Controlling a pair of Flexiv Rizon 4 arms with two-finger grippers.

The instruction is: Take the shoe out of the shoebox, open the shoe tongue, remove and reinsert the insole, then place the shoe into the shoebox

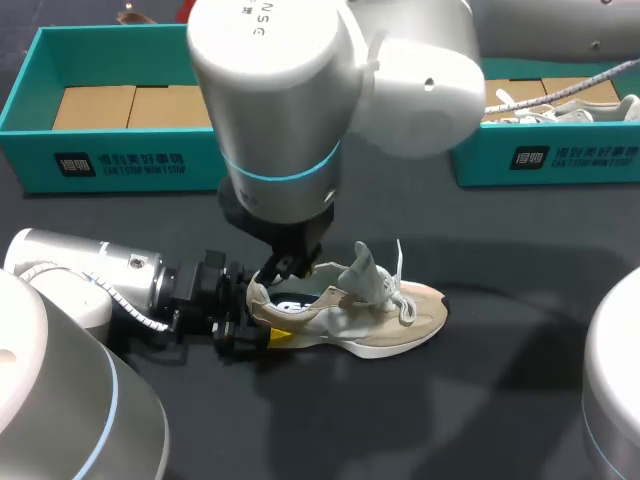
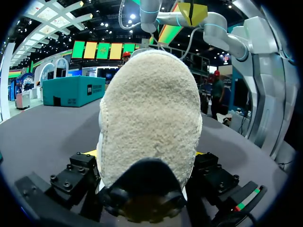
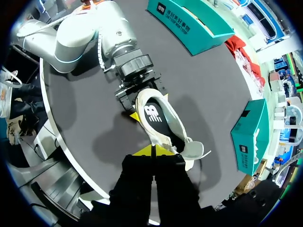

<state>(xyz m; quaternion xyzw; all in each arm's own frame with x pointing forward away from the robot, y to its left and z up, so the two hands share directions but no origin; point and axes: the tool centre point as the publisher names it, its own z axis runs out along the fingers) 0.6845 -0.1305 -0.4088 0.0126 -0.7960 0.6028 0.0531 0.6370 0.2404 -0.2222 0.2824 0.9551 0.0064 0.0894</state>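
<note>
Head view: the shoe (image 1: 370, 315) sits on its sole on the black bench (image 1: 500, 400). It is out of both teal boxes, with the left shoebox (image 1: 40, 110) and the right shoebox (image 1: 560, 165) well behind it at the far edge. The left arm (image 1: 90, 275) comes in low and its jaws clamp the heel from either side. The right arm (image 1: 280, 90) hangs over the heel end, its jaws well above the shoe's opening. The tongue (image 1: 362, 262) stands up, pulled clear, laces loose. Left wrist view: the fuzzy heel fills everything ahead, wedged between the yellow fingertips (image 2: 89, 152), which press on it from both sides, a firm hold on the shoe. Right wrist view: looking straight down, the right jaws are closed, yellow tips meeting, and I see nothing between them. Below them the insole (image 3: 152, 112) lies flat inside the shoe. I'd call this the insole step, tongue already open, but I cannot tell whether the insole is waiting to come out or is back in. If it's waiting, the right jaws need to part, dip into the heel end and pinch the insole's edge while the left steadies the shoe. If it's back in, the shoe goes to a shoebox.
</note>
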